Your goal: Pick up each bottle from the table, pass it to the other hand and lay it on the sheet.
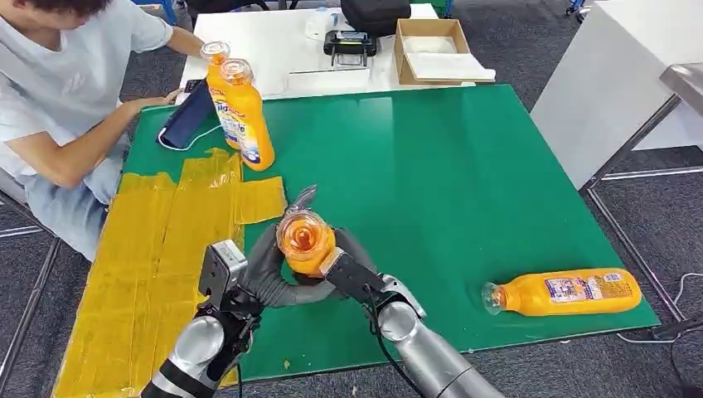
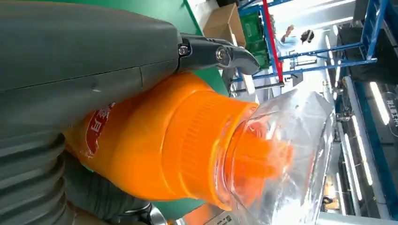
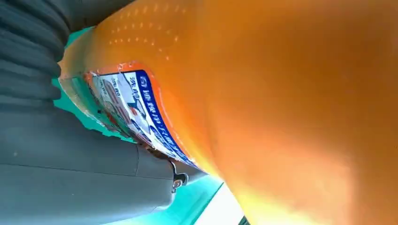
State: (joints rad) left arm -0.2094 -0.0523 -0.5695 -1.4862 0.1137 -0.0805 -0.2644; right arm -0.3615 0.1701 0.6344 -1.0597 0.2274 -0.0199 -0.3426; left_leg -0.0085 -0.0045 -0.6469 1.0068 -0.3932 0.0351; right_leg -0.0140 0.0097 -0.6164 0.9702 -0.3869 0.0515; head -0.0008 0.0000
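Head view: the orange bottle (image 1: 305, 241) stands upright, gripped between the left robot hand (image 1: 269, 274) and right robot hand (image 1: 352, 269).

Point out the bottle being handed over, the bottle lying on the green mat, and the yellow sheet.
held bottle (image 1: 305, 241), head view, its clear cap.
lying bottle (image 1: 572, 292), head view, mid-body by the label.
yellow sheet (image 1: 157, 249), head view, bare middle.

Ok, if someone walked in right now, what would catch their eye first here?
Probably the orange bottle held upright between both robot hands, left robot hand and right robot hand, over the green table. Next, another orange bottle lying on its side near the table's right corner, and the yellow sheet on the left, beside a seated person.
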